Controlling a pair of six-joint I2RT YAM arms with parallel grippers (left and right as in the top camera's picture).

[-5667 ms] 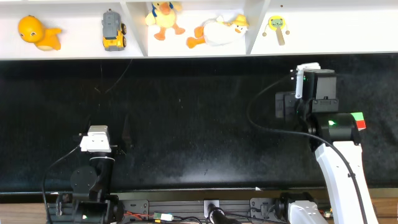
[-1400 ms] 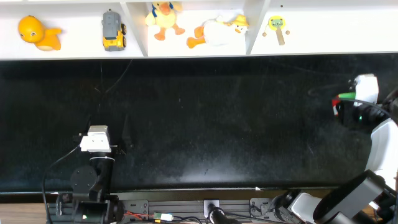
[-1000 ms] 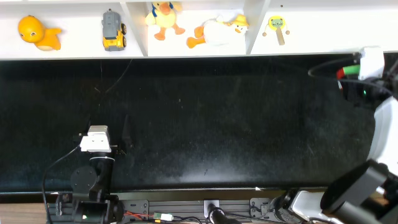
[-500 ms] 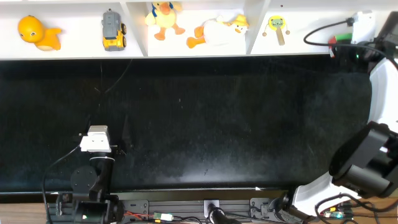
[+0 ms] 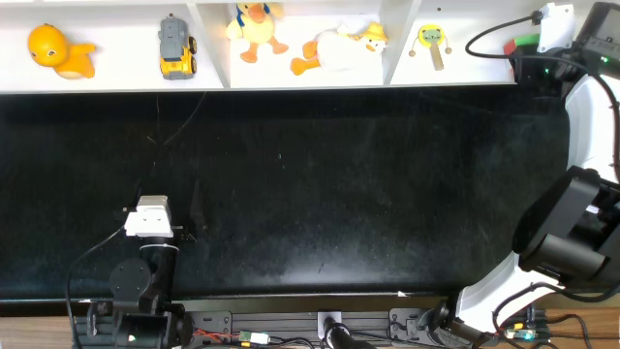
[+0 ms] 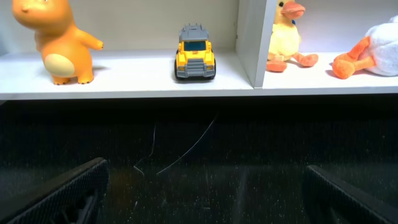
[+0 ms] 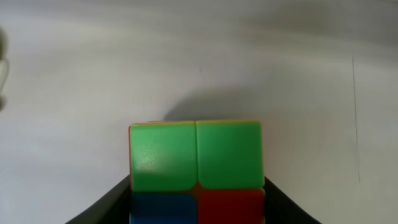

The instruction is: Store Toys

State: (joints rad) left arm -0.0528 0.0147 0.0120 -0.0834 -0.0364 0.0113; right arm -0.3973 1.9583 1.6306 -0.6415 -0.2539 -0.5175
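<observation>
Extended right arm (image 5: 579, 107) holds cube (image 7: 196, 168) over shelf (image 5: 465, 73).

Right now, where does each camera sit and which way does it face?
Top view: fixed overhead, looking down on the black table and white shelf; both arms show.
Left wrist view: on the left arm's wrist, facing the shelf; the open left gripper shows.
Right wrist view: on the right arm's wrist, facing a white surface; the right gripper holds the cube.
Shared: top and left wrist views both show the yellow truck and duck.
</observation>
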